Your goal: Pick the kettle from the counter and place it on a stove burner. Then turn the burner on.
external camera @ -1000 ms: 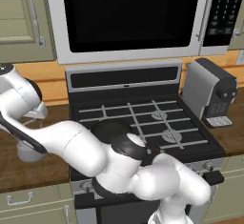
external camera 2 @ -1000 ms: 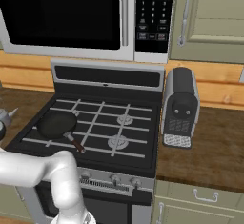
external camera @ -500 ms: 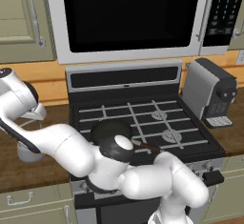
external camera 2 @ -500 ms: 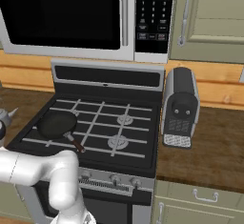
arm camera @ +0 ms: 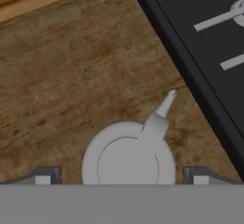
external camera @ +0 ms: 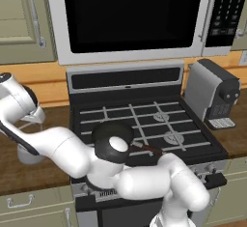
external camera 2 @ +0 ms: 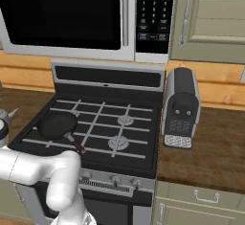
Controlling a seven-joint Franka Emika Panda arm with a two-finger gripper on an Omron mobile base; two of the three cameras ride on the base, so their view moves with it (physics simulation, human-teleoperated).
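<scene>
Hand view: the gripper (arm camera: 121,180) hangs directly over the kettle (arm camera: 128,160), its two finger tips (arm camera: 44,178) standing wide apart, one on either side of the kettle's round body, with nothing between them gripped. The kettle sits upright on the counter (arm camera: 71,75), close to the counter edge that meets the stove (arm camera: 200,61), its short spout pointing toward the stove's black side. The wire handle cannot be made out from this angle.

Left base view: the kettle (external camera: 29,152) is largely masked by the arm, on the counter (external camera: 19,173) left of the range. A black frying pan (external camera: 112,135) occupies the front left burner position; the front right stove burner (external camera: 174,137) and the rear right one are bare. A coffee machine (external camera: 212,94) stands on the counter to the right of the stove.

Assessment: the step in hand appears to be the approach for the pick. The fingers look centred across the body, so a straight descent should suit. It would be prudent to keep the spout clear of both fingers and to close only once low enough to hold securely. The lift should clear the grate bars before crossing to a free burner.
</scene>
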